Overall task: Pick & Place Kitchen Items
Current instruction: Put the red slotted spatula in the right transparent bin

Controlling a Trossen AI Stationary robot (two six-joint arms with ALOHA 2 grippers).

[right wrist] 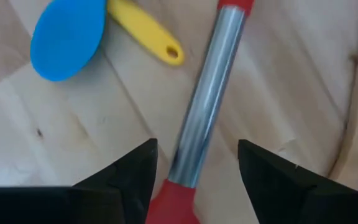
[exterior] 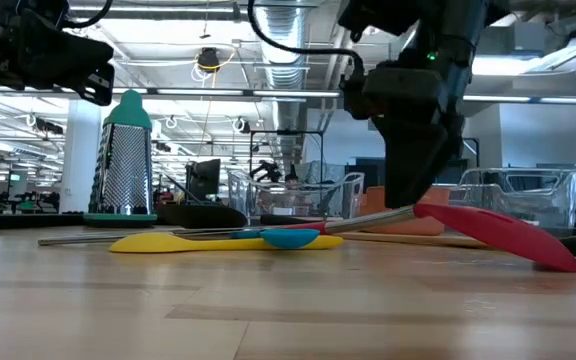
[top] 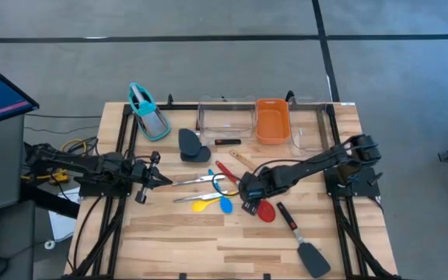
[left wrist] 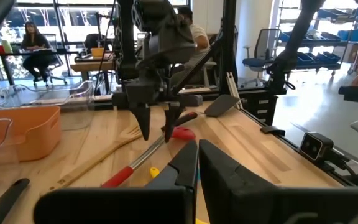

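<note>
I've got the right gripper (top: 249, 194) low over the middle of the table (top: 177, 233), fingers (right wrist: 132, 171) spread apart, straddling the steel shaft of the red steel-handled spoon (top: 264, 210). Nothing gripped; the spoon lies flat on the wood with its red bowl toward the near-right.

Left gripper (top: 162, 180) is closed and empty, parked at the left side, tips pointing toward the utensil pile.

Just left of the right gripper: two silver knives (top: 201, 180), small yellow spoon (top: 201, 205) and small blue spoon (top: 225, 204) lying together. Black spatula (top: 306, 247) sits near-right, apart from the rest. Dark grey scoop (top: 190, 145) is farther back, beside a clear plastic tray (top: 225, 117) and the orange tub (top: 272, 120). Grater (top: 149, 113) is at far-left.
</note>
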